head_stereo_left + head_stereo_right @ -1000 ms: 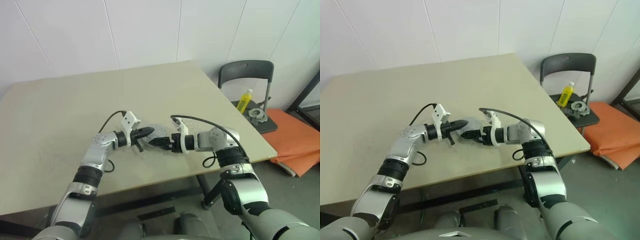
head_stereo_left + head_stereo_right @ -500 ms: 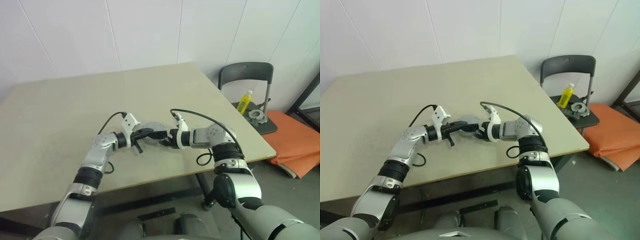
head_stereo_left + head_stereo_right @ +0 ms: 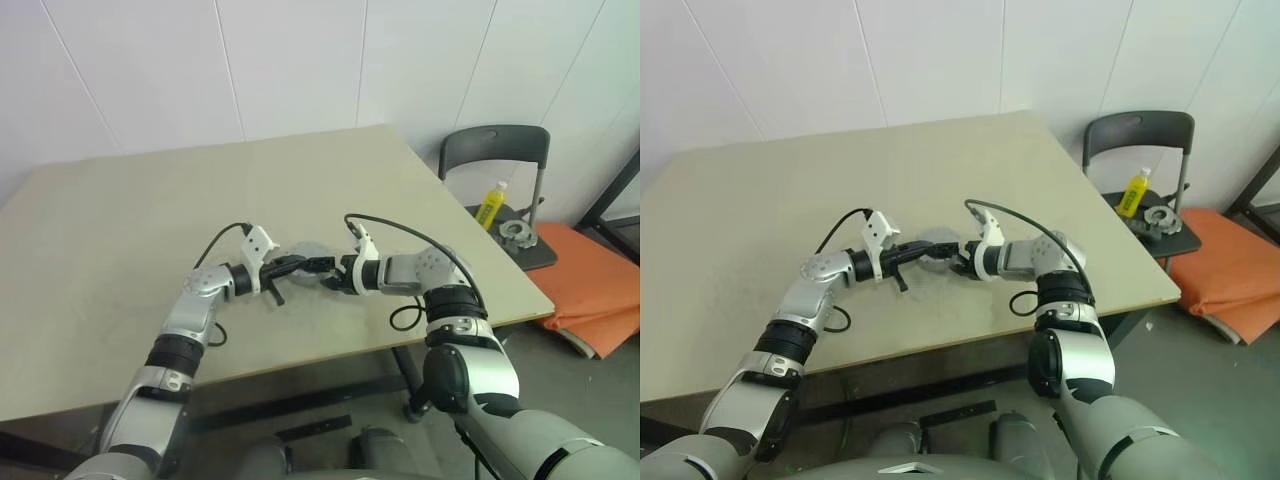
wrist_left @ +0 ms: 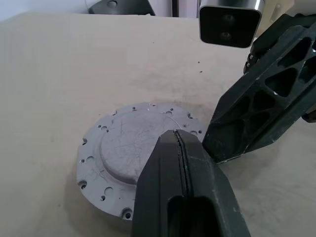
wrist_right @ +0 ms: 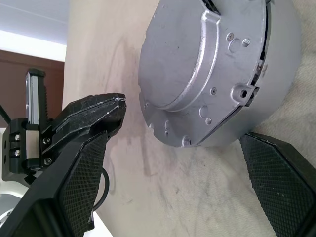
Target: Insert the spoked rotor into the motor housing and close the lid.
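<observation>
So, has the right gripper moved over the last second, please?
Yes: the right gripper has edged forward, away from the near edge of the table, and now stands open beside the motor housing.

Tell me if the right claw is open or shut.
Open. The right claw has its two fingers spread wide next to the grey metal housing on the table, apart from it.

beige table [image 3: 120, 230], surface scuffed; one round grey metal motor housing [image 4: 133, 158] sits flat on it some way in from the front edge, closed face with small screw holes up
</observation>
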Available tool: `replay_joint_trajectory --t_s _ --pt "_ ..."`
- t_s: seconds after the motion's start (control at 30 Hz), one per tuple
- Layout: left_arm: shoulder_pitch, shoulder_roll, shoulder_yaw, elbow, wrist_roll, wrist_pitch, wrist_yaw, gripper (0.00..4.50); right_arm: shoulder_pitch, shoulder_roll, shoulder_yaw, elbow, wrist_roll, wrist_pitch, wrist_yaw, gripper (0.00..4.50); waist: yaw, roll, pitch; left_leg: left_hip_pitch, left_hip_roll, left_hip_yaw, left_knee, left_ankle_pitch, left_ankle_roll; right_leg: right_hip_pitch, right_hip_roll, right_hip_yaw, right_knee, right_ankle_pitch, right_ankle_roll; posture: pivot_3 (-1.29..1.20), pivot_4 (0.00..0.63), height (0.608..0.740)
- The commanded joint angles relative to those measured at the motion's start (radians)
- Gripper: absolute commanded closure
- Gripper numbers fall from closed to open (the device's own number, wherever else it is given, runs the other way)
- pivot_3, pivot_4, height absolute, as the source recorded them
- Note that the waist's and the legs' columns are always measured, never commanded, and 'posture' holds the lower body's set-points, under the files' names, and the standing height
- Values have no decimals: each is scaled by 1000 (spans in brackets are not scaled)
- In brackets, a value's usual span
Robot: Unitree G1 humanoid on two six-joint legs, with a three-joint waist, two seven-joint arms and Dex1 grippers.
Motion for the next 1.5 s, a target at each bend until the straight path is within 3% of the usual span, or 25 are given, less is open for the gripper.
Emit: replay_joint_trajectory --t_s 0.03,0.5,0.67,0.87,1.23,1.5 --pt "-22 2 1 -6 10 -25 -8 4500 -26 -17 -14 -1 -26 -74 -51 17 0 0 0 0 0 0 0 0 0 0 0 0 0 0 0 0 0 740" --pt "-21 -3 -9 6 30 -40 -14 4500 -53 0 -86 56 24 -140 -89 17 -1 0 0 0 0 0 0 0 0 0 0 0 0 0 0 0 0 740" --pt "-22 -3 -9 11 33 -44 -17 4500 -51 0 -76 43 33 -142 -71 1639 0 0 0 -3 0 0 0 0 0 -3 0 0 0 0 0 0 0 740" --pt "-25 -4 -9 18 38 -47 -22 4500 -49 -15 -56 66 24 -139 -64 3253 -1 0 0 -4 0 2 -5 0 1 -5 1 3 -1 -1 5 0 0 740" --pt "-33 -14 3 30 30 -49 -23 4500 -39 -19 -32 72 17 -103 -36 3253 0 0 0 -3 0 3 -3 -1 3 -4 1 3 -1 -3 3 0 0 740" --pt "-122 -82 251 -74 -326 352 41 4500 -32 -14 -12 75 11 -108 -25 3253 -8 0 0 -3 0 3 -3 -1 3 -4 1 3 -1 -3 4 0 0 740"
